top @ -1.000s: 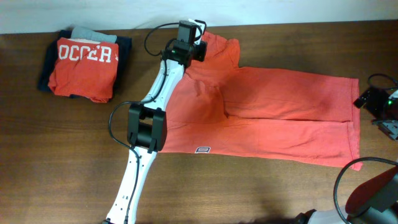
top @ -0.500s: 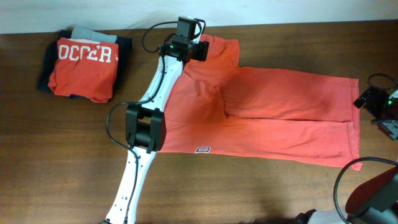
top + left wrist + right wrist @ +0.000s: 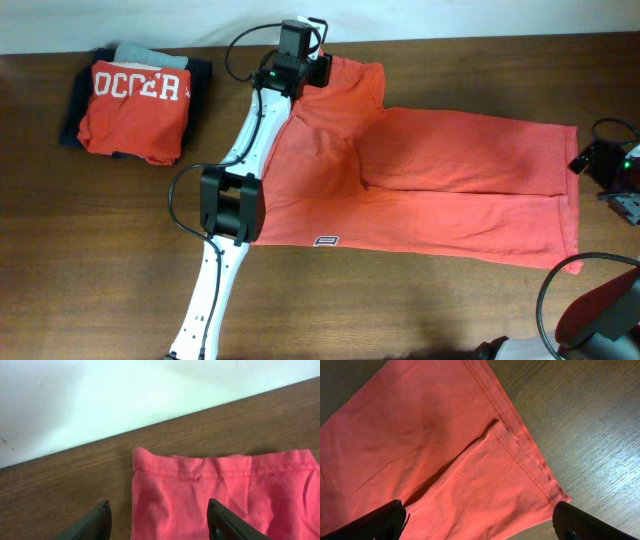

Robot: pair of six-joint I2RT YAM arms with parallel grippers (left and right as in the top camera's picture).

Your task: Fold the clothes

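While the long white left arm (image 3: 245, 150) reaches across the brown wooden table (image 3: 100, 250) to its far edge, the left gripper (image 3: 159, 504) hangs just over a red sleeve (image 3: 200, 490). Its 2 black fingers (image 3: 100, 522) stand apart and hold nothing. The right gripper (image 3: 477, 507) is spread wide too, empty, above a hemmed corner of the shirt.

The big coral-red short-sleeved T-shirt (image 3: 450, 190) lies flat in the middle of the table, stretched from left to right, with soft wrinkles near the left arm. A small rectangular hem label (image 3: 324, 240) sits at its near edge.

A pile of folded clothes (image 3: 135, 100), red on top with white letters, rests at the far left, apart from the shirt. The left arm lies over the shirt's left edge and hides some of it.
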